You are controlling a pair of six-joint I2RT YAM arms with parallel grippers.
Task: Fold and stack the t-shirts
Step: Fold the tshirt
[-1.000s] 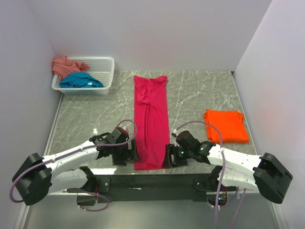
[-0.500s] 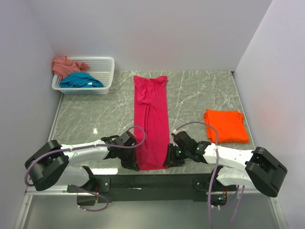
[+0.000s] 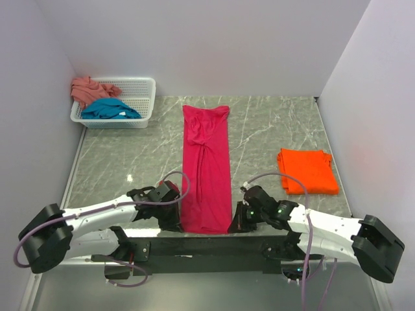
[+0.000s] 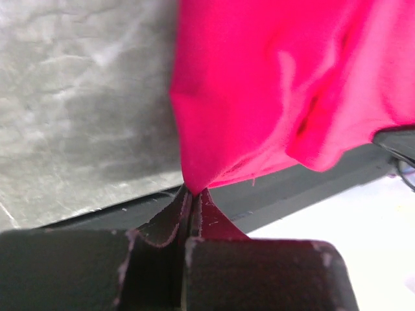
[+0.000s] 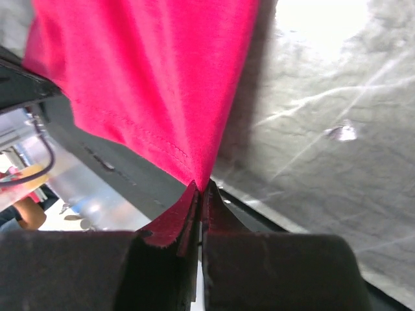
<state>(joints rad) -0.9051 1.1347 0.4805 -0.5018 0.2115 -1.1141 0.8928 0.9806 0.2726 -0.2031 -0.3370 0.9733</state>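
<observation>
**Left jaws.** Clenched on the near left hem corner of the magenta-red t-shirt (image 3: 207, 168). In the left wrist view the two fingers (image 4: 162, 223) meet flat, and the cloth (image 4: 279, 84) rises from their tips in a pinched peak. The left arm (image 3: 97, 214) lies low along the near edge of the desk (image 3: 130, 162).

**Right jaws.** Clenched on the near right hem corner of the same shirt. In the right wrist view the fingers (image 5: 172, 227) are pressed together with the stitched hem (image 5: 149, 78) drawn into their tips. The right arm (image 3: 324, 227) is likewise low.

**Magenta-red t-shirt.** A long narrow strip between the two jaws, running straight away from them across the desk. A lengthwise crease runs down its middle. Its near edge sits at the black rail (image 3: 207, 247).

**Bright orange t-shirt** (image 3: 307, 170). A folded rectangle flat on the desk, beyond the right jaws and to their outer side, well apart from them.

**White mesh basket** (image 3: 144, 97). Far beyond the left jaws, at the desk's far left corner.

**Teal t-shirt** (image 3: 109, 109). Crumpled inside the basket.

**Salmon-pink t-shirt** (image 3: 87, 89). Bunched over the basket's far left rim, touching the teal one.

**Desk.** Grey marbled top.
</observation>
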